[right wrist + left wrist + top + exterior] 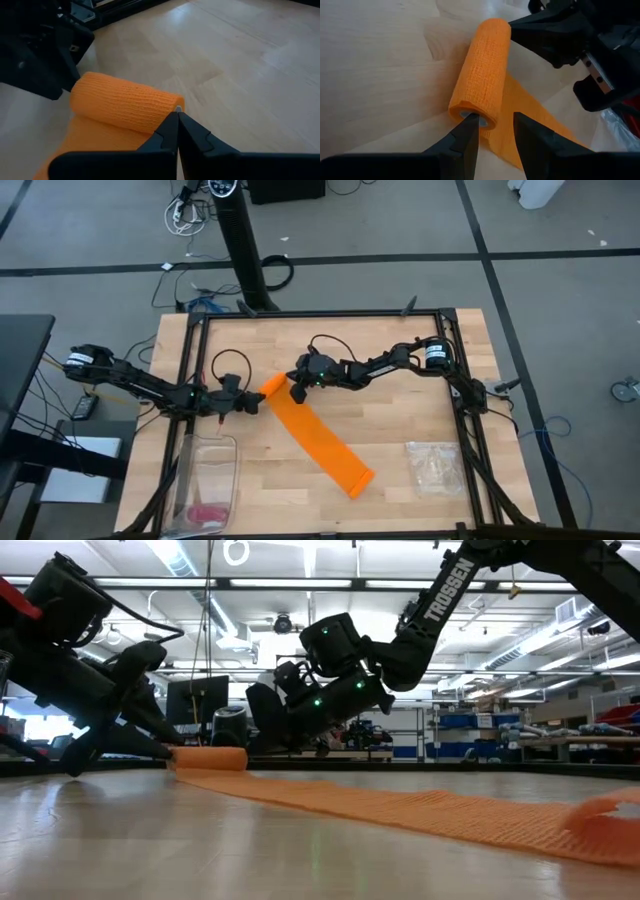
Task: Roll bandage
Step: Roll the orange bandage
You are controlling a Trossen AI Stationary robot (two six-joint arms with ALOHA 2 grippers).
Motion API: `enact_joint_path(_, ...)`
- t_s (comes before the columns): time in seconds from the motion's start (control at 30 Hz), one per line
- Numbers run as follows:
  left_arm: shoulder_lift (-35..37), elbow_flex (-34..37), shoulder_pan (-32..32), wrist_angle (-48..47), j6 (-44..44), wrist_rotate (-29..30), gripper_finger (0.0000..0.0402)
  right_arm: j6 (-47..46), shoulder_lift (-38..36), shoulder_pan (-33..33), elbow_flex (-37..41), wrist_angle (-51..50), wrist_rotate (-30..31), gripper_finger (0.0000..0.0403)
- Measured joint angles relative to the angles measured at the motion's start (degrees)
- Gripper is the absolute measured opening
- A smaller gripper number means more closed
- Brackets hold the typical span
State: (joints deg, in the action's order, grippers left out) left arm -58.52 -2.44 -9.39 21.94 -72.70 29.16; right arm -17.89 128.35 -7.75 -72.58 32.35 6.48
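Note:
The orange bandage lies on the wooden table, partly wound. Its roll (272, 385) rests on its side at the strip's far-left end, and the flat strip (325, 442) runs toward the near right, where its free end (358, 480) curls up a little. My left gripper (495, 120) stands open at the roll's left end, and my right gripper (176, 116) is shut at the roll's right end. In the low view the roll (210, 758) sits between the two arms. My left gripper touches the roll's left end with one fingertip (470, 125), which sits at the grey core opening (468, 115). The other finger (527, 130) stands beside the roll over the flat strip. The fingers come slanting down from the table's left, along the roll's axis. My right gripper sets its shut fingertips (172, 122) against the rim of the roll's right end (177, 106). They come slanting down from the table's right, along the roll's axis. The roll lies on the table.
A clear plastic tray (205, 470) with a small pink bundle (205, 512) stands at the near left. A clear plastic bag (435, 465) lies at the near right. A black frame (320, 317) runs round the table's edges. Bare wood shows beyond the roll.

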Motion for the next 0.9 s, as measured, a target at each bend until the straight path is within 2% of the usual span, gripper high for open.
enact_joint_path(0.13,0.1,-0.2,0.0,-3.8,-1.3,-0.3,0.0129,0.0,0.0,0.2,0.0,-0.5,-0.7,0.0006)
enact_joint_path(0.37,0.0,0.1,0.0,-0.8,-1.5,-1.7,0.0129,0.0,0.0,0.2,0.0,-0.7,-0.3,0.0004)
enact_joint_path(0.9,0.1,-0.2,0.1,-3.5,-3.0,-2.8,0.0129,0.0,0.0,0.2,0.0,-0.7,-0.3,0.0007)
